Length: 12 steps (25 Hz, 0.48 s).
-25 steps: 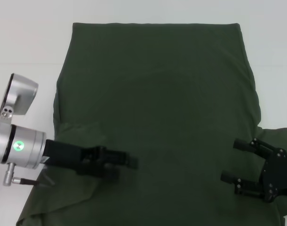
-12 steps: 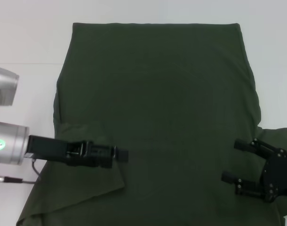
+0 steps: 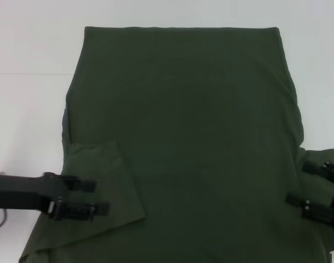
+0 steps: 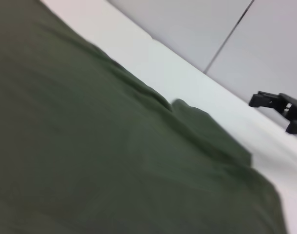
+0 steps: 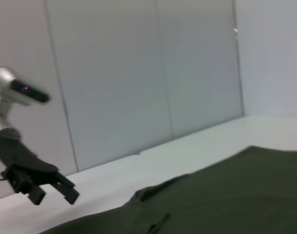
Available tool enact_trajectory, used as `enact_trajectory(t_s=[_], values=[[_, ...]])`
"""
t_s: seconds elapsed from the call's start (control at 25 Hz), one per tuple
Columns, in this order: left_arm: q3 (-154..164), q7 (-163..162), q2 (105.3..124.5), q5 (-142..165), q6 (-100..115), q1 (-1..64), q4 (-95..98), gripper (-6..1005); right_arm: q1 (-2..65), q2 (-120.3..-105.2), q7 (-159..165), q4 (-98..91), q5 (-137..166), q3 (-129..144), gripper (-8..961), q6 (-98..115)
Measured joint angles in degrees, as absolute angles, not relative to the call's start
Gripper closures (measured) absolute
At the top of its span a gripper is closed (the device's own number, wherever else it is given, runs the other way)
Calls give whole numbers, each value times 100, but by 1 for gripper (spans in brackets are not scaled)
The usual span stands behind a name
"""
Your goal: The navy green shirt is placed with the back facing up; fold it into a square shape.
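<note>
Olive-green, the navy green shirt [image 3: 183, 137] lies flat mid-bench [image 3: 30, 49], left sleeve folded inward; left gripper [image 3: 93, 197] spread over its near-left edge, right gripper [image 3: 306, 183] spread at its near-right edge

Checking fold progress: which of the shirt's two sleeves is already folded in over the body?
The sleeve on the robot's left, by the left gripper: it lies flat atop the shirt. The right sleeve sticks out beside the right gripper.
</note>
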<state>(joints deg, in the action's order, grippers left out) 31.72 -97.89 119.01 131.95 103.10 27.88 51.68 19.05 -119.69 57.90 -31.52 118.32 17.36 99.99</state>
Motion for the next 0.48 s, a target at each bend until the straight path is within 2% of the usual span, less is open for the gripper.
enact_trajectory(t_s=[0.28, 0.48], values=[[2262, -8218, 12091, 12583, 10797, 2199, 5478, 138, 1592, -11952, 7675, -4232, 11899, 1715, 40, 10210], [2276, -7633, 12199, 12600, 10938, 1932, 5474, 135, 1553, -11871, 9229, -5256, 12359, 1736, 39, 10374]])
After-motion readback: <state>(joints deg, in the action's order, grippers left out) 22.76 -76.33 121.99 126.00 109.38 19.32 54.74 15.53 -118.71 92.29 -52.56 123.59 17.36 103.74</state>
